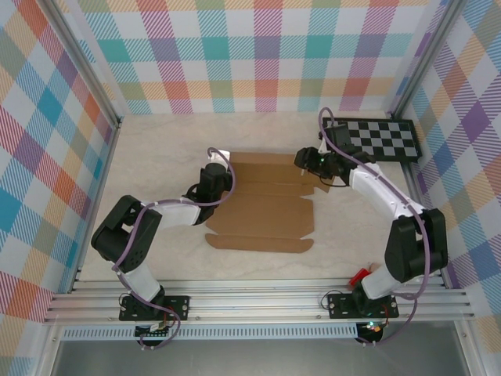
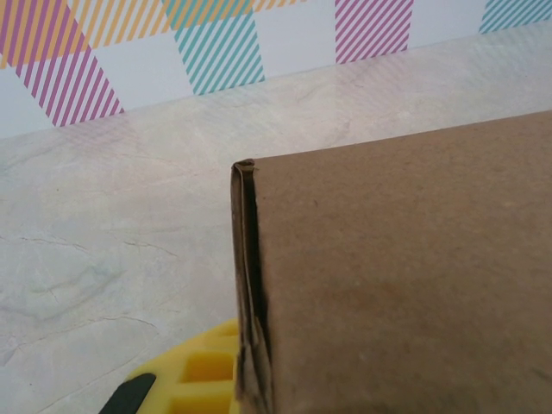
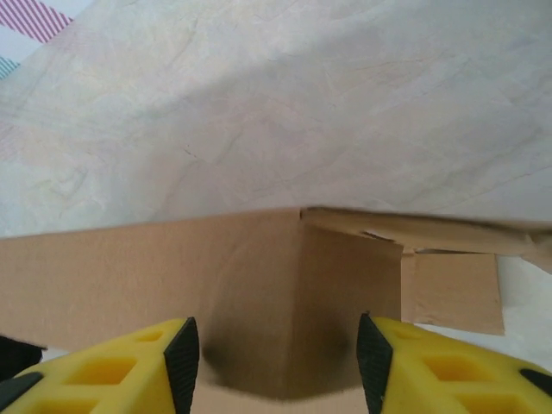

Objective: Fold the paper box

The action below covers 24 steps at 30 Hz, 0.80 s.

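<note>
Light, thin paper box (image 1: pixel 262 215) on the desk (image 1: pixel 156 157), between both jaws; probably bends easily, better to hold near a crease. Around its raised wall (image 3: pixel 259 285), right jaws released; left jaws: holding.

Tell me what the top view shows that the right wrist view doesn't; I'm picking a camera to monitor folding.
Top view: the whole partly folded cardboard box, the left arm, the right arm, the checkerboard panel. Right wrist view: the right claw open, a raised, creased flap close up between its yellow fingers. Both: brown cardboard on the pale table.
</note>
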Tool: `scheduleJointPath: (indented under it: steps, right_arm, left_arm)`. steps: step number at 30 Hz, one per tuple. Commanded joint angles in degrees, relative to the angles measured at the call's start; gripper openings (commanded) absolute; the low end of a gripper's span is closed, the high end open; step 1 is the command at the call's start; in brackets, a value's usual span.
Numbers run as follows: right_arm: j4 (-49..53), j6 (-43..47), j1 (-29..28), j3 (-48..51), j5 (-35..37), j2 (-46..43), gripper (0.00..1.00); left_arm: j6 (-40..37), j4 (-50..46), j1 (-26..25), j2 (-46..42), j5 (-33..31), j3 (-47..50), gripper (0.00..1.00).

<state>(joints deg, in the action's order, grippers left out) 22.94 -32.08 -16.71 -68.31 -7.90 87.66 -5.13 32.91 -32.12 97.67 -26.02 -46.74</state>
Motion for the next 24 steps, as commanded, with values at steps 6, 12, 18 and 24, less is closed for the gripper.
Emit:
scheduleJointPath:
  steps: [6,12,18,24]
  right_arm:
    - [-0.47,3.76,5.49,12.58,-3.08,-13.79,0.51]
    - [-9.62,4.92,6.07,19.35,-4.05,-11.16,0.39]
    - [-23.03,4.14,6.67,19.88,-1.25,0.35,0.45]
    - [-27.66,1.80,7.08,18.23,-0.16,7.79,0.43]
  left_arm:
    - [1.47,-5.08,0.88,-1.27,-3.38,-0.63,0.00]
    - [2.20,-5.71,1.53,-3.16,-0.69,0.52,0.00]
    - [3.41,-7.00,1.53,-3.75,-0.27,0.60,0.00]
    - [3.58,-7.83,1.53,-3.99,-0.68,0.85,0.00]
